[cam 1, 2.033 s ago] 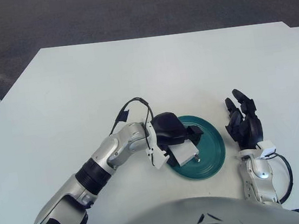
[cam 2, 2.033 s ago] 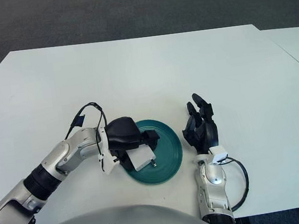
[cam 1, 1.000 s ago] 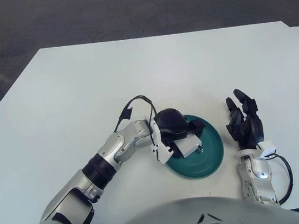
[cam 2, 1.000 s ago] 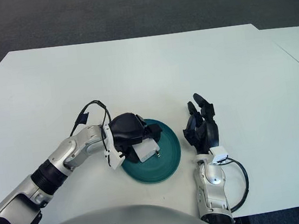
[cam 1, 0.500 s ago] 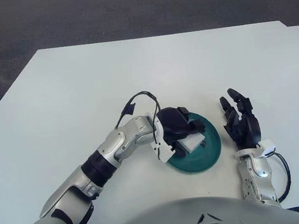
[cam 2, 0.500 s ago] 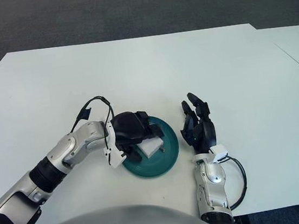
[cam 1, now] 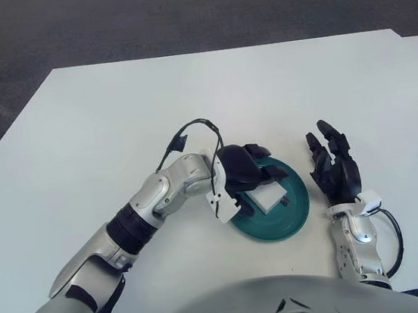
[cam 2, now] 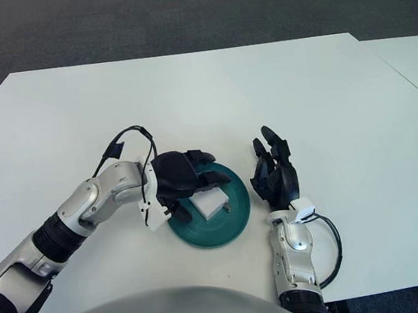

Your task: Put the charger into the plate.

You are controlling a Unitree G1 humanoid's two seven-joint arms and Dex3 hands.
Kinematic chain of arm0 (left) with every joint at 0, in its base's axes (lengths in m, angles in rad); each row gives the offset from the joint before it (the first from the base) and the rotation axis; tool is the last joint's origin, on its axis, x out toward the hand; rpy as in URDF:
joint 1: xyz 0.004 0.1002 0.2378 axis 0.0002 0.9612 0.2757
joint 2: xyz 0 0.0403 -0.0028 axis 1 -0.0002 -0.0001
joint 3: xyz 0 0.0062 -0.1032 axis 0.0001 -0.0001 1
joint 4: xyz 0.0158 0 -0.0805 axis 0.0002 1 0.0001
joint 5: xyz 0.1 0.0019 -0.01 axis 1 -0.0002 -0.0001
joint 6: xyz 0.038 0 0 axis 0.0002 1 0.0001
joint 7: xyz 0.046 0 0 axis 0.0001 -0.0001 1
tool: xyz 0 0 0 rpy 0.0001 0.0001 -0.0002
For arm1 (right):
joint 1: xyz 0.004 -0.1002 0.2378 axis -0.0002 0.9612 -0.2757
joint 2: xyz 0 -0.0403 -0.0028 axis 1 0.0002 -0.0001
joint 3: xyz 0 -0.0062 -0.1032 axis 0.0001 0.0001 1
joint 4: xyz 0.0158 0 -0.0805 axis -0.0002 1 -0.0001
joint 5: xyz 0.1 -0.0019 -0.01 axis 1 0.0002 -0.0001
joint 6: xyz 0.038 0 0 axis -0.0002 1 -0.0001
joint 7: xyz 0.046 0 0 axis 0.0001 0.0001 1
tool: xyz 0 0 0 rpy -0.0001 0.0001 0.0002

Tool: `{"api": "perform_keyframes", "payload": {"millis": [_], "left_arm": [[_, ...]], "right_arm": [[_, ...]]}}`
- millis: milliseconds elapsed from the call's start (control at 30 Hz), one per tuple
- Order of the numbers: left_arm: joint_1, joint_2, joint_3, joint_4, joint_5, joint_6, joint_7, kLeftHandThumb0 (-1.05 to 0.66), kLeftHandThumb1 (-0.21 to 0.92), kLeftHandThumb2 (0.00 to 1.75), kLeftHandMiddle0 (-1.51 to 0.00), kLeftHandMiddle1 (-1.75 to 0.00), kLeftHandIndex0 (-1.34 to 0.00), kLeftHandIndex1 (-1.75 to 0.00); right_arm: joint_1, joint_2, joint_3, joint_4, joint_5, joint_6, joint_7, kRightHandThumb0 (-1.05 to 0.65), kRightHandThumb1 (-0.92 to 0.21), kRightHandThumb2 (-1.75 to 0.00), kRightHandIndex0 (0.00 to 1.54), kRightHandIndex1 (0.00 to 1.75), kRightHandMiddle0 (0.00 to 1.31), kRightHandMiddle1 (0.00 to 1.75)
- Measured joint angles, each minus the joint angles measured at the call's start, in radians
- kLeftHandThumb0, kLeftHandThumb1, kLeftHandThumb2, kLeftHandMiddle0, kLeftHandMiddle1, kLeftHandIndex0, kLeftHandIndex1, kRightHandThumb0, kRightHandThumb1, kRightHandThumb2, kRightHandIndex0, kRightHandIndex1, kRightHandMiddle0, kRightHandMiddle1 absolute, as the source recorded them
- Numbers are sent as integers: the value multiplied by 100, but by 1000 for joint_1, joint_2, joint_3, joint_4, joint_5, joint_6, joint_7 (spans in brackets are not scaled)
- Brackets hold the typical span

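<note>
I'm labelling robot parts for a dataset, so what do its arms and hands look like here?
Both arms are silver-grey metal with rounded segments. The left arm has a ribbed black band, a white bracket at the wrist and a looping black cable. The left hand and right hand are glossy black with three fingers; the right wrist carries a small white connector and a black cable loop.

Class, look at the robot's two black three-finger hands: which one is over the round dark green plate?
The left hand. It reaches over the dark green plate, above the white charger lying in it. The right hand shows beside the plate's right side, fingers spread, holding nothing.
</note>
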Motion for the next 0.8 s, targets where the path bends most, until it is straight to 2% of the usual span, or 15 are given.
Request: {"api": "perform_keyframes", "payload": {"millis": [167,267,400,533,600,700,800], "left_arm": [[-11,29,49,43,-46,-42,40,-105,92,81,0,0,0,0],[-8,32,112,116,-141,-60,93,-105,92,76,0,0,-2,-1],[8,-12,225,161,-304,14,144,-105,92,71,0,0,-6,-4],[44,-96,322,152,-469,137,196,-105,92,69,-10,-3,-9,-9],[70,-160,363,140,-561,207,223,-105,92,69,-18,-1,-4,-26],[107,-244,405,123,-686,296,253,-102,92,70,-24,-2,-1,-37],[151,-327,440,111,-809,350,275,-100,92,74,-26,-2,0,-39]], "right_arm": [[0,-4,4,2,-6,1,13,-85,-92,-87,9,0,0,32],[0,-4,4,2,-3,5,19,-86,-92,-84,9,1,0,37],[0,-5,2,-1,0,5,24,-85,-92,-82,12,2,0,43],[2,-5,1,-6,-1,4,25,-86,-92,-83,14,2,0,46],[3,-5,1,-8,-3,3,25,-87,-92,-84,16,3,0,47],[2,-5,1,-10,-4,3,24,-88,-92,-85,17,3,0,49],[2,-6,1,-14,-6,1,24,-88,-92,-86,18,3,0,50]]}}
